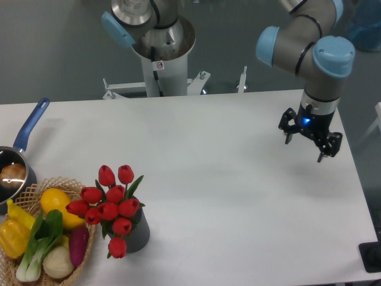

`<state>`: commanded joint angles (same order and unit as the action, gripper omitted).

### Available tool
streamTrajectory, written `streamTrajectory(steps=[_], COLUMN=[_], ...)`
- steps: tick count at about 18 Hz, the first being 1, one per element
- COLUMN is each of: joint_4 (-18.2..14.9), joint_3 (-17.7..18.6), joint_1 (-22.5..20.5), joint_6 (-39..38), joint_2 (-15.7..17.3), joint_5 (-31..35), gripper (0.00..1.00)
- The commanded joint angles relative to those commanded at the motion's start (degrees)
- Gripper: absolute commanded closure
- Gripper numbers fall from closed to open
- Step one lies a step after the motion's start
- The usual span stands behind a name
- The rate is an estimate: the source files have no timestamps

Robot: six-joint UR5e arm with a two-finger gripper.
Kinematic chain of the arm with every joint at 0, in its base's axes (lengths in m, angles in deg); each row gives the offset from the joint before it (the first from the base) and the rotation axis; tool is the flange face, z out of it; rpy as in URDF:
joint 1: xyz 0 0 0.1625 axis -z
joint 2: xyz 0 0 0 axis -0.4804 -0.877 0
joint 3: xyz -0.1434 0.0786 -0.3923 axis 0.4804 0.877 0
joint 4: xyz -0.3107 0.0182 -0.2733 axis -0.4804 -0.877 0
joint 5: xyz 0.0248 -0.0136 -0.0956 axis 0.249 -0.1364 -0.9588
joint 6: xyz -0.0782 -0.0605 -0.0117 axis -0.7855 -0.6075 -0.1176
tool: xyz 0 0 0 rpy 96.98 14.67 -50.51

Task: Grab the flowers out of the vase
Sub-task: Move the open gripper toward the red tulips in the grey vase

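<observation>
A bunch of red tulips, the flowers (pixel 110 205), stands in the dark grey ribbed vase (pixel 137 234) near the table's front left. One bud droops over the vase's front. My gripper (pixel 305 149) hangs above the table at the far right, a long way from the flowers. Its fingers are spread apart and hold nothing, so it is open.
A wicker basket (pixel 75 189) with a lemon, yellow pepper, bok choy and other produce sits just left of the vase. A blue-handled saucepan (pixel 18 156) lies at the left edge. A second robot base (pixel 159 53) stands behind the table.
</observation>
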<state>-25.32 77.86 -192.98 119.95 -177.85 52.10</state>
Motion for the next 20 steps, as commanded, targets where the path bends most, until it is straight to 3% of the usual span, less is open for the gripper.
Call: streamTrajectory(steps=[3, 8, 15, 20], joint_4=[-0.2, -0.6, -1.0, -0.8], joint_3=[1.1, 3.8, 5.3, 5.3], joint_1=[0.4, 1.2, 6.5, 8.3], joint_6=[0.2, -0.1, -4.7, -6.3], joint_2=[0.4, 0.5, 3.5, 4.7], joint_5=[-5.2, -23.5, -26.5, -37.3], gripper=[0.0, 0.0, 0.0, 0.0])
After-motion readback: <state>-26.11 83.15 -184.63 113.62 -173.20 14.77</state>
